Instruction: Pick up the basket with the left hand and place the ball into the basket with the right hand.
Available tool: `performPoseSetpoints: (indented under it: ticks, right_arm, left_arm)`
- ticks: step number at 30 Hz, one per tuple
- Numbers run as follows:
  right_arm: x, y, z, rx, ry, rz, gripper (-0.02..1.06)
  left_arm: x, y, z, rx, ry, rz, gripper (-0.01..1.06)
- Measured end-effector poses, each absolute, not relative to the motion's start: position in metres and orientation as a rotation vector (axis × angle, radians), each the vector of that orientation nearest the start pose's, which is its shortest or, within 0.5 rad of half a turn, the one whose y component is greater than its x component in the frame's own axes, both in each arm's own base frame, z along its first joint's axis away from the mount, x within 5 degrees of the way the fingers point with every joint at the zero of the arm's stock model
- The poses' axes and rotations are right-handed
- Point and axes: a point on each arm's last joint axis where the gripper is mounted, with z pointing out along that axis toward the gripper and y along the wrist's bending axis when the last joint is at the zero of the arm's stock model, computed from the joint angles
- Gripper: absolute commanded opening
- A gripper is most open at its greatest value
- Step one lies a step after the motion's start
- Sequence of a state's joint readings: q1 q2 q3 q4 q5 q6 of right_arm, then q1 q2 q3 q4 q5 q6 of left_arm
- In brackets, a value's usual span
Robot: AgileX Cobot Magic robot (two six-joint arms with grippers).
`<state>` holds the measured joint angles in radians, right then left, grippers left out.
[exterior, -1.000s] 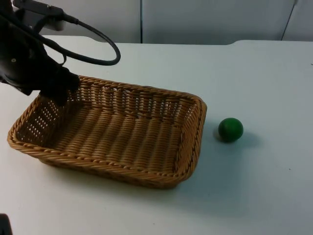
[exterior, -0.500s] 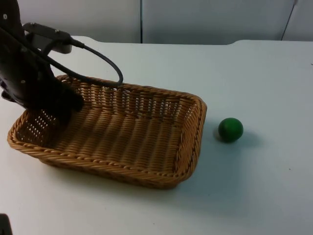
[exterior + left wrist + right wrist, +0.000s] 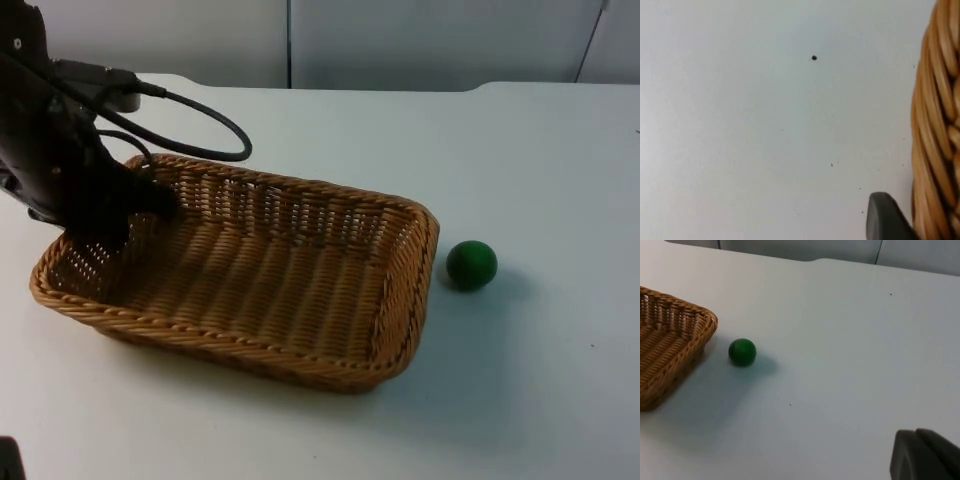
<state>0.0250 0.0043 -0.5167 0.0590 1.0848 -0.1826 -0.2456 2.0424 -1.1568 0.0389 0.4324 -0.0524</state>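
As visible, unlabelled basket (image 3: 260,280), ball (image 3: 471,264)

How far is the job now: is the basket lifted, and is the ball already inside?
Nothing is finished yet. In hand: the left pincer is at the wicker basket, at its far left rim; whether it is lifted I cannot tell. Left: the green ball lies on the white table beside the basket, and the right arm waits.

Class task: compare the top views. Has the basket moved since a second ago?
Yes. The basket has shifted right, its corner now closer to the unmoved green ball.
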Motion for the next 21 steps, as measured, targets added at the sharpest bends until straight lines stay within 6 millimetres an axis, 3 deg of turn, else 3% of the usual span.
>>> performPoseSetpoints:
  ticks: [6,10,21]
  right_arm:
    - [-0.007,0.005,0.28,-0.217,2.043,-0.027,0.0]
    - [-0.007,0.005,0.28,-0.217,2.043,-0.027,0.0]
    - [-0.007,0.005,0.28,-0.217,2.043,-0.027,0.0]
  left_arm:
    - [0.378,-0.093,0.115,0.256,2.79,-0.052,0.0]
    - [0.381,-0.093,0.131,0.164,2.772,-0.098,0.0]
    - [0.371,-0.093,0.157,0.044,2.808,-0.184,0.0]
